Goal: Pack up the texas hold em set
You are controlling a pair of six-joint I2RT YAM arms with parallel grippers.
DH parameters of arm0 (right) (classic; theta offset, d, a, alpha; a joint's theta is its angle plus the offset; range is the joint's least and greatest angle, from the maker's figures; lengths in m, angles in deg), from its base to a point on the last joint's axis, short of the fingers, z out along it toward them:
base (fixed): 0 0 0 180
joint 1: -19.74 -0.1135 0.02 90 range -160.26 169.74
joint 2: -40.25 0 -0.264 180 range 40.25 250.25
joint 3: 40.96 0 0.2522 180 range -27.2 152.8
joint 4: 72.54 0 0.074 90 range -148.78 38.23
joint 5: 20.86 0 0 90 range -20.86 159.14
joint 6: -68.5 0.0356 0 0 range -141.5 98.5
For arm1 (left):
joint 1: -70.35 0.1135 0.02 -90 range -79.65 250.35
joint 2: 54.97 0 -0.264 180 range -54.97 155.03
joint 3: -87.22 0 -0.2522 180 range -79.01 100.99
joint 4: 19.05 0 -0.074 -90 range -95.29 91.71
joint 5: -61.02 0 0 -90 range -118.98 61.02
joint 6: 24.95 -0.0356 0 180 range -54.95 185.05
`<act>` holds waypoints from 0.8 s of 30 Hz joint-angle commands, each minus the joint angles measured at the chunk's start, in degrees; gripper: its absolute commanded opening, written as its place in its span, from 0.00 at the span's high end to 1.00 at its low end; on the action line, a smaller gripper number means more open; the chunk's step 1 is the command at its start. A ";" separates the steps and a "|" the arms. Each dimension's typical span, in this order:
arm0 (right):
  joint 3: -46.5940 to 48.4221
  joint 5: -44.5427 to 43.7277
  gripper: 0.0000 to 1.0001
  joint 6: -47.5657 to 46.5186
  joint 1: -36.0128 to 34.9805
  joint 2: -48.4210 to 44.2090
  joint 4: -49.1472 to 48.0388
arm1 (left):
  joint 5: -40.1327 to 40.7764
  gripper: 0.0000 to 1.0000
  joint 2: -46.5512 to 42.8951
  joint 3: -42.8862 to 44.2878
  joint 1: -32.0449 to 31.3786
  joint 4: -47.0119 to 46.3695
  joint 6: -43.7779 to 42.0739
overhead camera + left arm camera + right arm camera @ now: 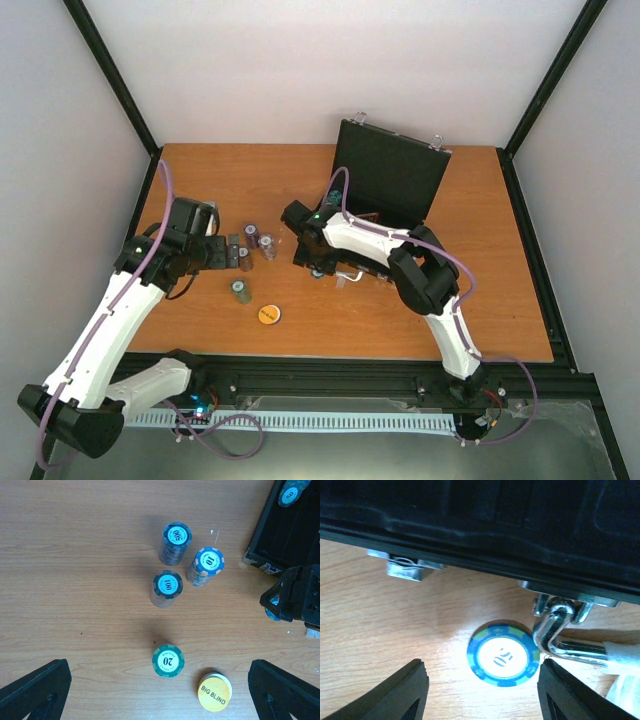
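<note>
The black case [392, 180] stands open at the back, its lid up. My right gripper [482, 692] hangs open over a blue-green 50 chip [503, 654] lying on the table against the case's silver handle [559, 636]. The chip sits just ahead of the fingertips, nearer the right one. Another 50 chip [290, 495] lies inside the case [295, 530]. My left gripper [160, 700] is wide open and holds nothing. Ahead of it stand chip stacks marked 20 [168, 661], 100 [168, 585], 10 [209, 562] and 500 [176, 536]. The orange Big Blind disc [215, 692] lies beside the 20 stack.
A silver clasp [407, 569] juts from the case's front edge [480, 535]. The right arm's gripper [295, 597] shows at the right of the left wrist view. In the top view the chip stacks [255, 248] and the orange disc [268, 314] lie between the arms.
</note>
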 commanded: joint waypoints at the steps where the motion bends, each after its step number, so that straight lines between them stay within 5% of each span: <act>1: 1.61 -0.99 0.38 0.49 -0.27 0.76 1.21 | -0.63 0.00 0.80 -0.43 0.12 -1.98 -1.21; 14: -0.27 5.22 0.35 2.65 0.50 4.71 0.15 | 0.50 0.00 0.69 -0.06 0.12 -1.18 -1.95; 19: -1.13 5.95 0.41 2.88 0.61 4.67 -0.11 | 0.75 0.00 0.88 -0.17 0.12 -1.17 -1.98; 24: -0.91 6.37 0.60 2.37 0.61 4.67 0.07 | 0.46 0.00 1.08 0.08 0.12 -1.47 -2.18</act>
